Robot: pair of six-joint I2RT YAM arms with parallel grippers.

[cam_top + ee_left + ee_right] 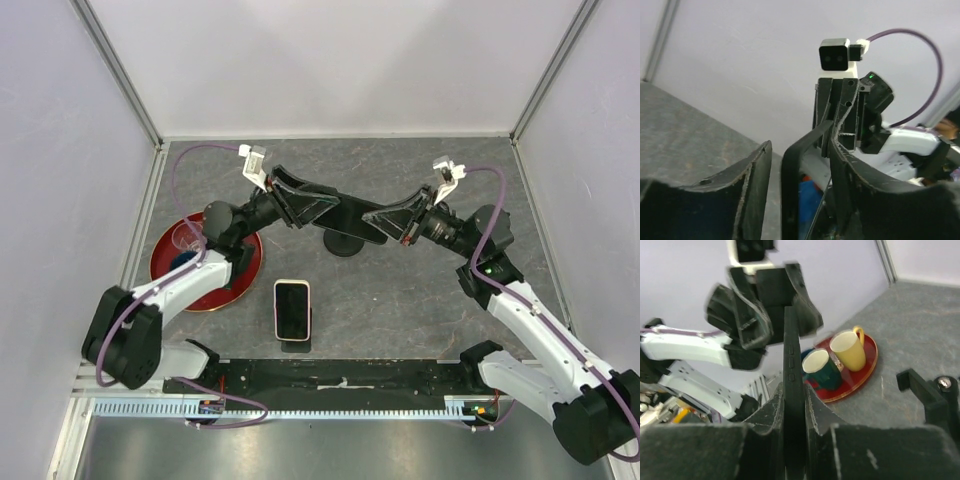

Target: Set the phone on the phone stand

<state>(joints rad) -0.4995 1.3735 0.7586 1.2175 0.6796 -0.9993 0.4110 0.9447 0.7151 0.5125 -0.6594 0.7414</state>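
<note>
Phone [350, 218] is hanging in the air above the middle of the counter [420, 290], over the stand [345, 246], bridging the two hands. The tray [165, 262] is sitting at the stand's 9 o'clock. The left hand [799, 150] is straddling the phone's 10 o'clock end with its fingers apart. The left wrist view is showing a gap at either face, so this hand is not gripping. A second phone [292, 310] is propped on a black stand of its own at the stand's 7 o'clock, screen up. The right hand [794, 390] is clamping the 4 o'clock end, pressing both faces, with the side buttons facing its camera. The long axis is running roughly level from 10 to 4 o'clock. I am judging the phone a stiff, light, glassy slab, slippery and liable to crack if dropped. It is best taken across the flat faces near one end, leaving the lower edge free for the stand.
</note>
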